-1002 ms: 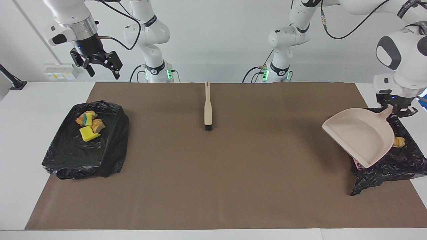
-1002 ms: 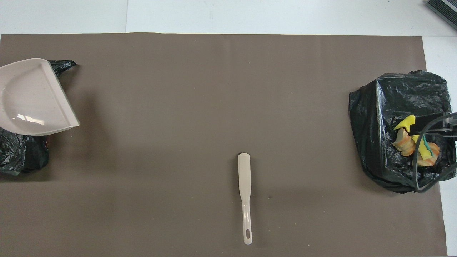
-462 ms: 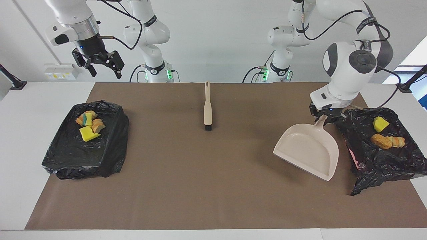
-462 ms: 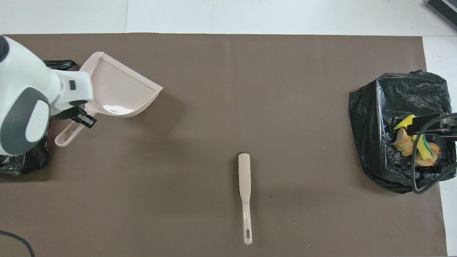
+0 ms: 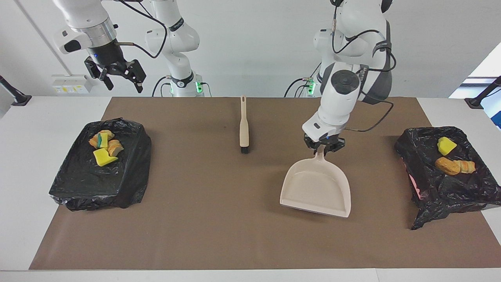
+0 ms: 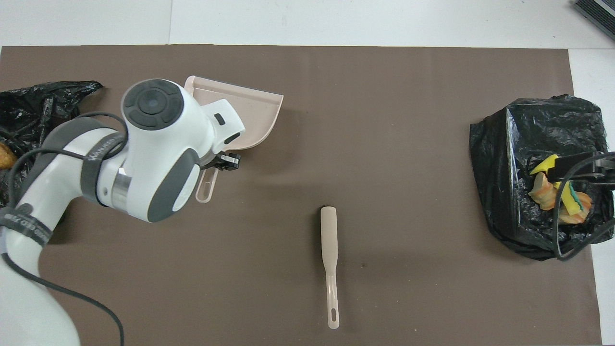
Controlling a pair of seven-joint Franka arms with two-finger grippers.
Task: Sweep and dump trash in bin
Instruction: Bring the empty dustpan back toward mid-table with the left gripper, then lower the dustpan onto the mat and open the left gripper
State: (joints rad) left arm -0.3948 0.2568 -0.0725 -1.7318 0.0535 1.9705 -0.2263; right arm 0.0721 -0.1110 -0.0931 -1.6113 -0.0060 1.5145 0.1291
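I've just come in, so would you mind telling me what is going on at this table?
The left claw is shut on the handle of the beige dustpan, which looks empty, over the brown mat beside the bin at the left arm's end. The trash is already in the two black-bagged bins: a pile at the right arm's end, and a few pieces at the left arm's. The brush lies untouched on the mat. The right claw waits open above the other bin.
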